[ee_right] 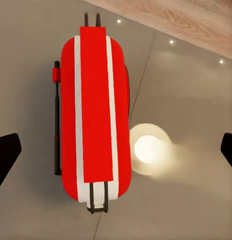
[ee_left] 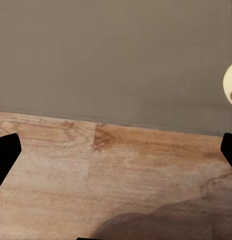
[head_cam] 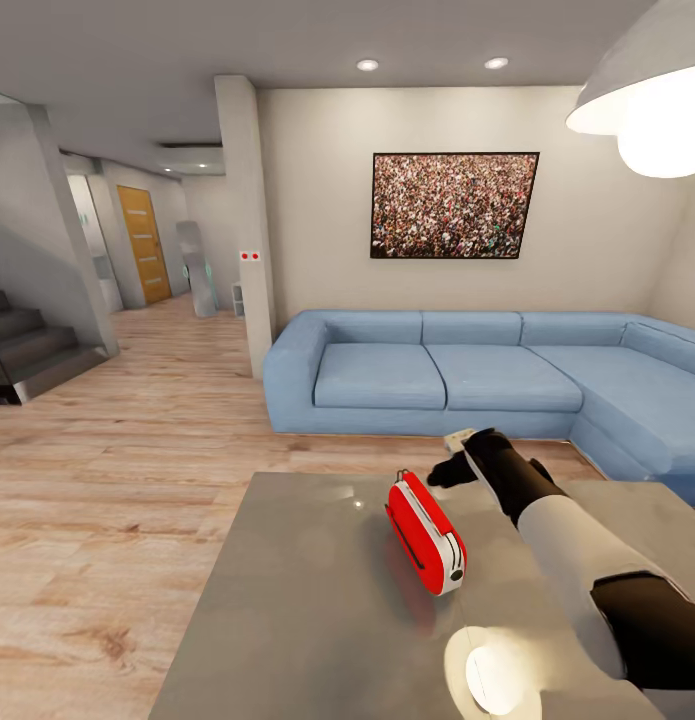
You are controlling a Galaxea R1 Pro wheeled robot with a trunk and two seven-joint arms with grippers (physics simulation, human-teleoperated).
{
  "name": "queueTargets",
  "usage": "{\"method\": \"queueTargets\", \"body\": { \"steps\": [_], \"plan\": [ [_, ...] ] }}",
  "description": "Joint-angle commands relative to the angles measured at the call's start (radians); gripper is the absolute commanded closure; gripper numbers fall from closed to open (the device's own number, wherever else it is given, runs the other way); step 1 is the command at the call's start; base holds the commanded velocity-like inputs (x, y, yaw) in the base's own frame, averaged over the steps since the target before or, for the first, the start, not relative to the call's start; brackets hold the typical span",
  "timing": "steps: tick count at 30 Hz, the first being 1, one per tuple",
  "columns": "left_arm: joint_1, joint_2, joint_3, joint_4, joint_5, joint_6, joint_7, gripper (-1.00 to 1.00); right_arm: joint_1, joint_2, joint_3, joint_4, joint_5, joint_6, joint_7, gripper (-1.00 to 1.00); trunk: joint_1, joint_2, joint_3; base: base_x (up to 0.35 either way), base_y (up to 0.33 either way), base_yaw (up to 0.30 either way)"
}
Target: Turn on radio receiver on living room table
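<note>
Head view: radio receiver (head_cam: 426, 533) centre frame on grey table (head_cam: 307, 620); blue sofa (head_cam: 457, 375) behind; right gripper (head_cam: 455, 455) above it, fingers spread, empty; left gripper (ee_left: 116, 150) likewise wide, empty

One radio receiver (head_cam: 425, 533) on one desk (head_cam: 307, 610). One blue corner sofa (head_cam: 487, 375), one framed crowd picture (head_cam: 454, 205), one pendant lamp (head_cam: 642, 95). Two ceiling spotlights (head_cam: 367, 65), perhaps more down the dim hallway. One orange door (head_cam: 145, 243).
</note>
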Motion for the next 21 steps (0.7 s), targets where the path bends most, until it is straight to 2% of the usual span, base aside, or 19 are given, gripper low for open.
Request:
{"method": "queueTargets", "body": {
  "steps": [1, 9, 13, 16, 18, 21],
  "plan": [
    [0.0, 0.0, 0.0, 0.0, 0.0, 0.0, 0.0, -1.0, 0.0, 0.003, 0.002, 0.0, -0.001, 0.0, -0.003, -1.0, 0.0, 0.0, 0.0, 0.0, 0.0, 0.0],
    [0.0, 0.002, 0.002, -0.003, 0.001, -0.001, 0.002, -1.0, 0.0, 0.007, 0.007, 0.001, -0.002, 0.0, 0.005, -1.0, 0.0, 0.0, 0.0, 0.0, 0.0, 0.0],
    [0.0, 0.014, 0.024, -0.024, 0.001, 0.0, 0.002, -1.0, 0.0, 0.009, 0.008, 0.002, -0.003, 0.0, 0.008, -1.0, 0.0, 0.0, 0.0, 0.0, 0.0, 0.0],
    [0.0, 0.031, 0.062, -0.066, 0.001, 0.004, 0.001, -1.0, 0.0, 0.009, 0.008, 0.002, -0.003, 0.0, 0.008, -1.0, 0.0, 0.0, 0.0, 0.0, 0.0, 0.0],
    [0.0, 0.036, 0.072, -0.09, 0.001, 0.005, 0.0, -1.0, 0.0, 0.009, 0.008, 0.002, -0.003, 0.0, 0.008, -1.0, 0.0, 0.0, 0.0, 0.0, 0.0, 0.0],
    [0.0, 0.049, 0.09, -0.194, 0.001, 0.011, -0.002, -1.0, 0.0, 0.009, 0.008, 0.002, -0.003, 0.0, 0.009, -1.0, 0.0, 0.0, 0.0, 0.0, 0.0, 0.0]
  ]
}}
